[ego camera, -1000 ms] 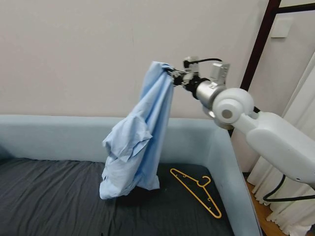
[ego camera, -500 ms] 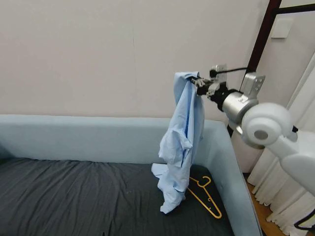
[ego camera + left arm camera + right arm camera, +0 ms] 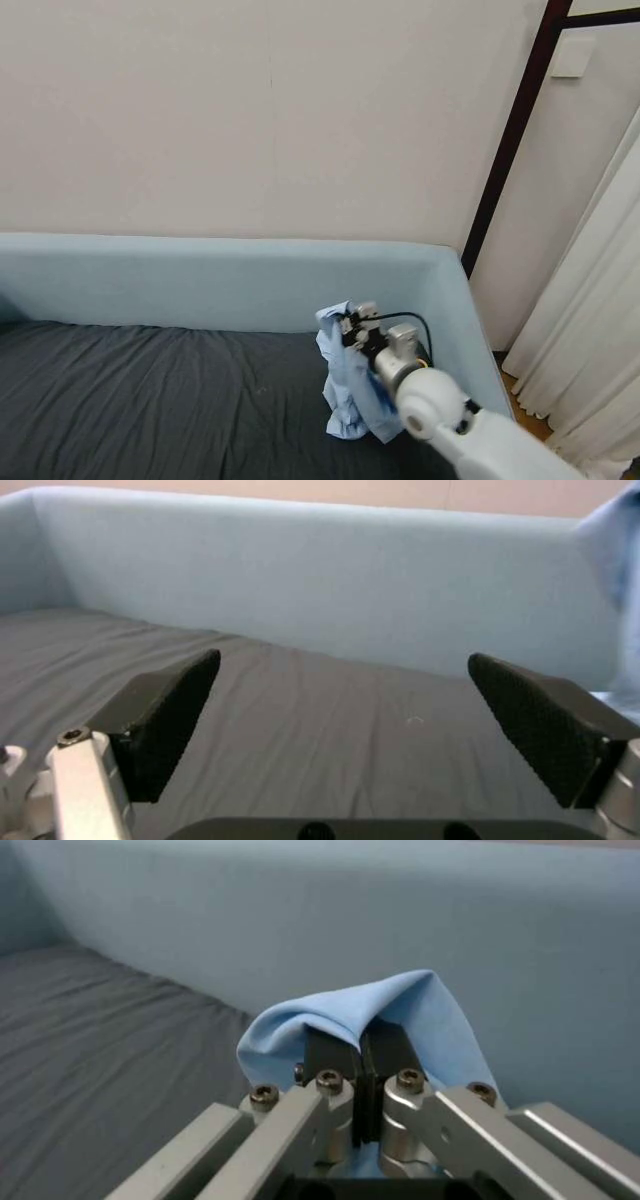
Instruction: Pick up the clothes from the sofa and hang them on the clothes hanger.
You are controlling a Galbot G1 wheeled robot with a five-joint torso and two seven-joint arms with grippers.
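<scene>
**A:** Where is your right pincer?

**B:** Your right pincer (image 3: 349,325) sits low over the sofa's (image 3: 200,285) dark seat (image 3: 150,400). It is pressed together on a fold of the blue shirt (image 3: 347,392).

**A:** And the rest of the shirt?

**B:** It hangs below the pincer in a bunch. You cannot tell whether its hem touches the seat.

**A:** What crowds you there?

**B:** The backrest rises just behind the pincer, and the armrest (image 3: 455,310) stands close on its right. Past the armrest are a dark frame (image 3: 512,140) and a pale curtain (image 3: 590,350).

**A:** Your left pincer?

**B:** Your left pincer (image 3: 342,664) is spread wide over bare seat, facing the backrest and holding nothing. A blue edge of the shirt shows off to its side.
</scene>
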